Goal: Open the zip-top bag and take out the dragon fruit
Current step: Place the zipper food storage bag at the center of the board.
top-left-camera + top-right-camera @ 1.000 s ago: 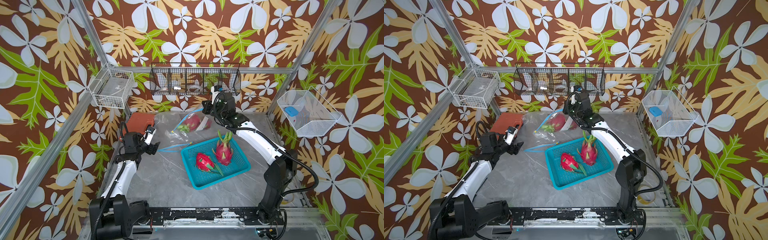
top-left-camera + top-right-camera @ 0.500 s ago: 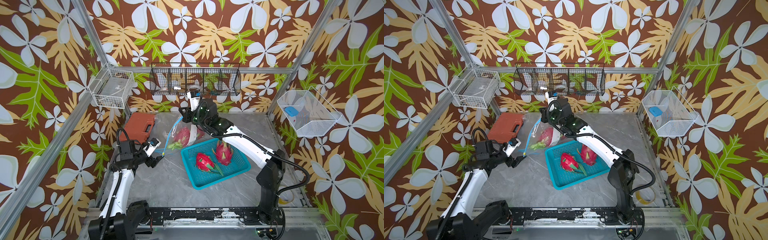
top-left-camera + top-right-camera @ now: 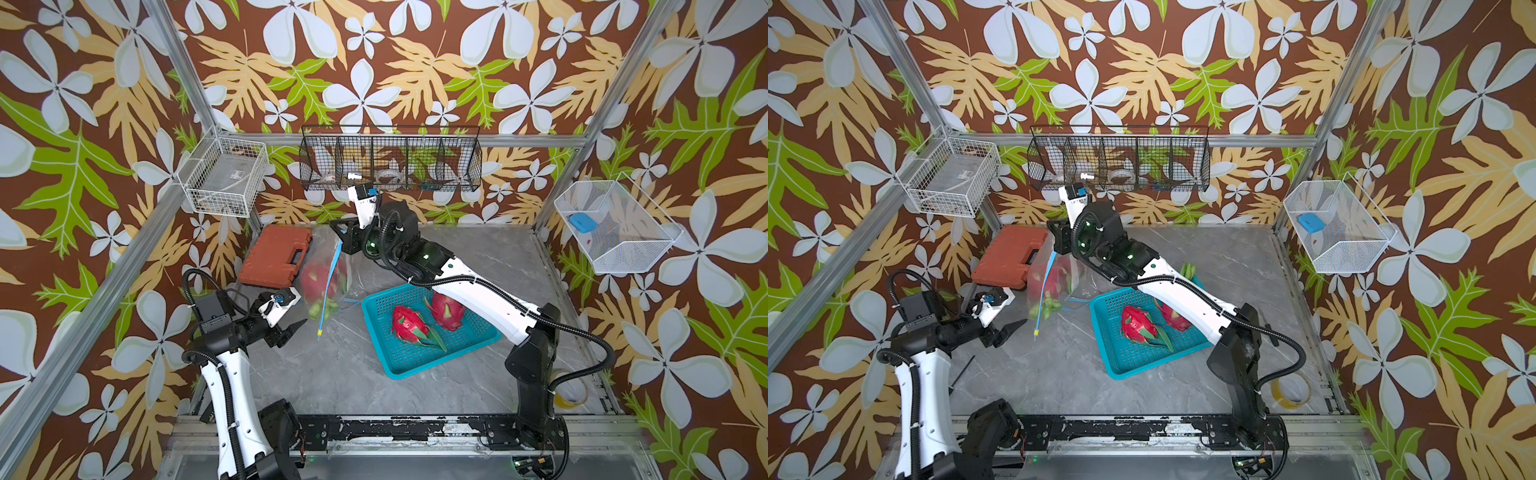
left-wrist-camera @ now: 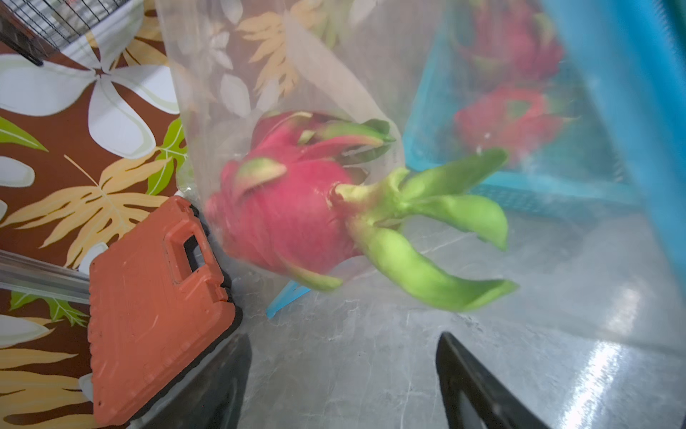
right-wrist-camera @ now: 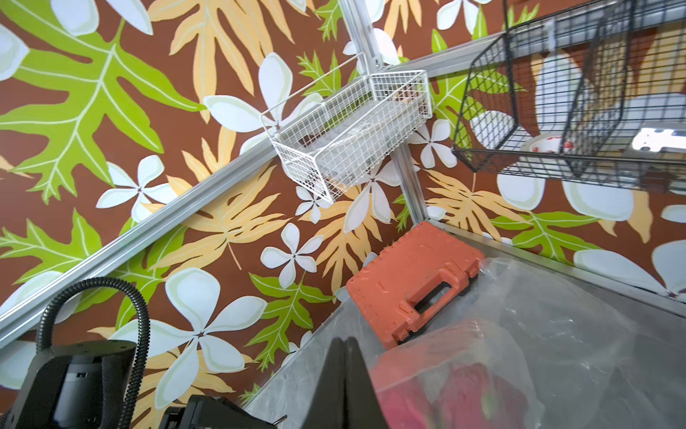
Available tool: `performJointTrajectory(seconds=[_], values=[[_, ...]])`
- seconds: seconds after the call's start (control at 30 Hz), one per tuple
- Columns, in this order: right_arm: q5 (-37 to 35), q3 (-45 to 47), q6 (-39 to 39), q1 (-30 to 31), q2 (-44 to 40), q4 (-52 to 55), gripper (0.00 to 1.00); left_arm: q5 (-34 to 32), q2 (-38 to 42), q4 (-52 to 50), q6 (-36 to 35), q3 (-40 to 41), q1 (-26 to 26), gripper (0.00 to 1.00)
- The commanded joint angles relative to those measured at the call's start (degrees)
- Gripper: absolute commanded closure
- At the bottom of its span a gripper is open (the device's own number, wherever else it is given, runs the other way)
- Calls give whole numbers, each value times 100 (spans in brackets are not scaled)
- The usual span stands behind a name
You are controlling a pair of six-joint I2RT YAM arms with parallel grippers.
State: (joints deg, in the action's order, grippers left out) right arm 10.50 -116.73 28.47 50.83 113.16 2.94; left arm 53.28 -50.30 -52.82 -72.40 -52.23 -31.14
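The right end effector (image 3: 341,244) is clamped on the hanging zip-top bag (image 3: 351,270); the left end effector (image 3: 293,330) is wide apart, empty, near it.

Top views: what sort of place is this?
Probably a lab robot test cell, not a home: aluminium frame, printed floral backdrop, left arm and right arm on one base rail.

The left arm (image 3: 224,374) is standing steeply over its base, with the left gripper (image 3: 291,330) pointing level toward the centre and its jaws standing wide apart. The right arm (image 3: 478,291) is stretching far across, with the right gripper (image 3: 345,243) hanging raised and its jaws pressing together.
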Motion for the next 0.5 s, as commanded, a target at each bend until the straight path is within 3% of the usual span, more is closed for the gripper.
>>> performJointTrajectory(seconds=[0.0, 0.23, 0.37, 0.47], values=[[160, -43, 222, 98, 71, -375, 100, 453, 117, -614, -155, -87, -95, 20], [-270, 581, 367, 217, 209, -457, 100, 417, 242, 677, 755, 421, -95, 19], [-544, 623, 603, 123, 514, -396, 100, 635, 77, 603, 611, 496, -67, 18], [-708, 441, 787, 33, 794, -287, 100, 627, 201, 606, 297, 762, 366, 17]])
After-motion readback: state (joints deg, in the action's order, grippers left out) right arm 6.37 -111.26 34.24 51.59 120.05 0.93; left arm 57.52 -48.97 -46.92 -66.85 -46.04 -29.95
